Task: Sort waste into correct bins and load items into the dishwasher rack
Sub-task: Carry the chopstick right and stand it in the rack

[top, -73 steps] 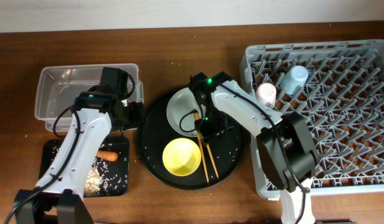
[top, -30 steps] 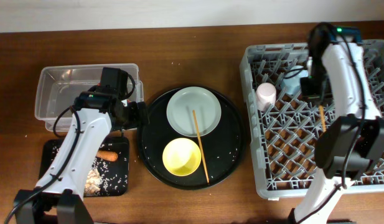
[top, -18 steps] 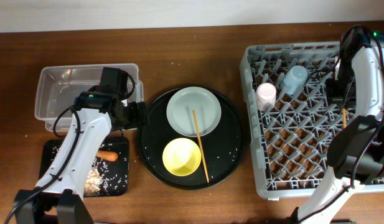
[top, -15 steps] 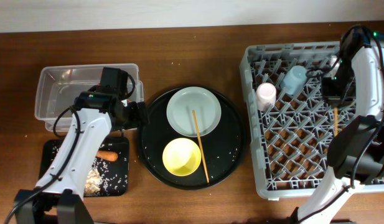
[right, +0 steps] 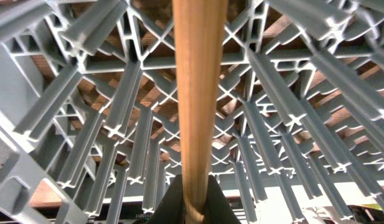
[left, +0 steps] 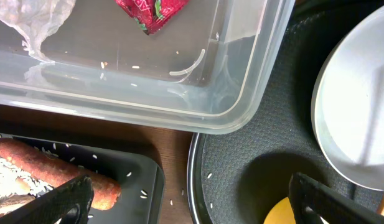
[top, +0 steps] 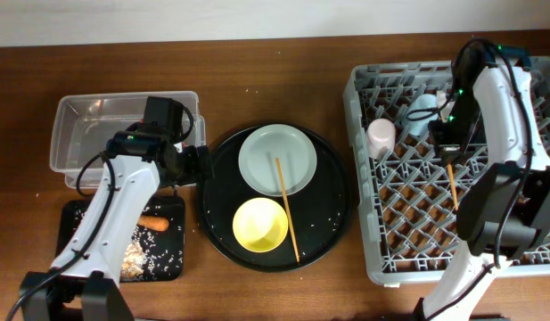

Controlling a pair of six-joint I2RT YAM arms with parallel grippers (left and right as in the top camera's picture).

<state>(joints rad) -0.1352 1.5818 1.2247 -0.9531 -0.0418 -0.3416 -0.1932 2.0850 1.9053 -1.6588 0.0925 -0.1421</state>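
My right gripper [top: 448, 150] is shut on a wooden chopstick [top: 451, 183] that hangs over the grey dishwasher rack [top: 408, 241], just right of the pink cup [top: 381, 135] and below the blue cup [top: 423, 114]. In the right wrist view the chopstick [right: 198, 93] runs straight up from the pinched gripper [right: 193, 205] above the rack's lattice [right: 86, 124]. The second chopstick [top: 286, 209] lies across the grey-green plate [top: 266, 152] and beside the yellow bowl [top: 260, 224]. My left gripper [left: 192, 205] stands open and holds nothing, above the gap between the clear tub [left: 241, 112] and the round tray.
The clear tub [top: 69, 134] holds a red wrapper [left: 151, 11] and a white tissue [left: 33, 18]. The shallow black tray [top: 78, 254] holds a carrot stick [top: 153, 223] and crumbs. Plate and bowl sit on a large round black tray [top: 332, 209].
My right gripper carried a chopstick from the round tray to the rack, swung out to its right edge, then came back left beside the blue cup. The left arm has not moved.
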